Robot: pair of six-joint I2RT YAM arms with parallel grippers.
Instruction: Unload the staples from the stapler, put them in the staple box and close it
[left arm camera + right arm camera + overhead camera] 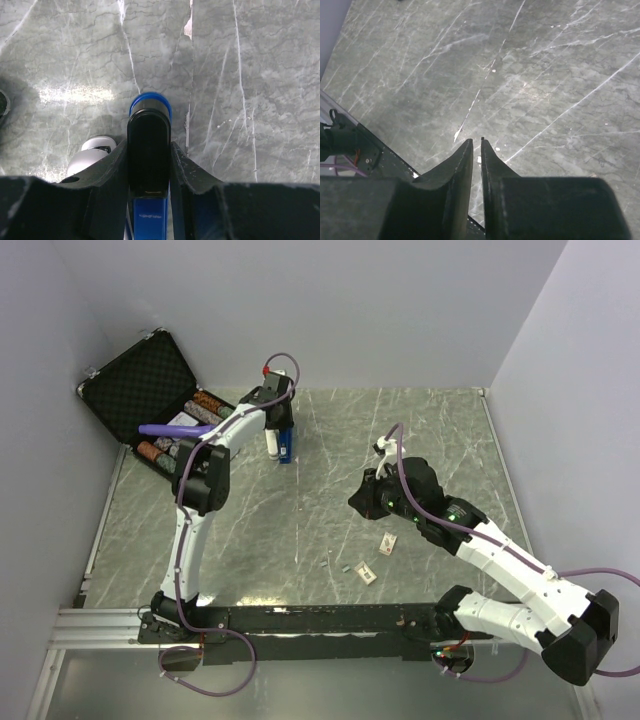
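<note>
The blue stapler with a black top [285,447] is at the back of the table, near the open case. My left gripper [279,426] is shut on it. In the left wrist view the stapler [149,120] stands between my two fingers, which press on both its sides, with its rounded blue and black end pointing away; it rests on the marble top. My right gripper [362,498] hangs above the middle of the table, apart from the stapler. In the right wrist view the right gripper [476,140] has its jaws almost together with nothing between them.
A white oblong bar [270,444] lies just left of the stapler and shows in the left wrist view [92,156]. An open black case [133,382] with chips and a purple tube [176,428] stands at the back left. Small paper scraps [388,542] lie near the front rail [300,618].
</note>
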